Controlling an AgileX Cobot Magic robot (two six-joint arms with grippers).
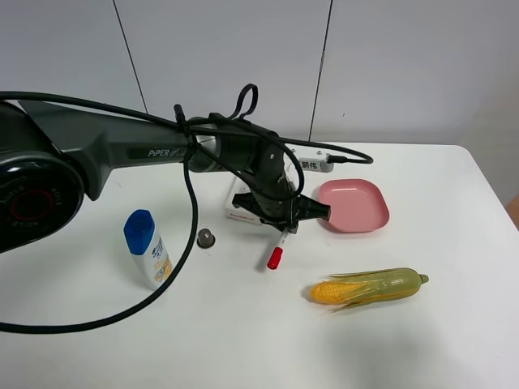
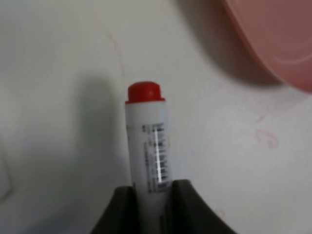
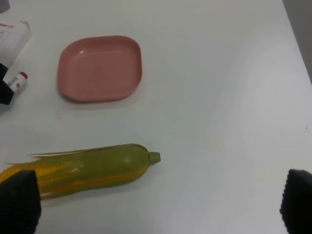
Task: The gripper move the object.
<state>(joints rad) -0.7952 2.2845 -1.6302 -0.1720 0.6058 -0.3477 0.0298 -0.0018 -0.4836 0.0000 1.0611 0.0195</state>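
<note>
Nearest, the right black tapering hand [image 3: 158,202] hangs over the white counter [image 1: 243,340], fingers spread wide with nothing between them, close to the yellow-and-green plastic corn cob [image 1: 369,287]. Further in, the slim white marker pen with a red cap [image 1: 278,249] slants with its cap toward the front. The left black hand [image 1: 285,225] grips its barrel crosswise (probably so it cannot roll); whether it is lifted I cannot tell. Just beyond sit the pink square plastic plate [image 1: 353,204] and the white printed box [image 1: 239,201].
</note>
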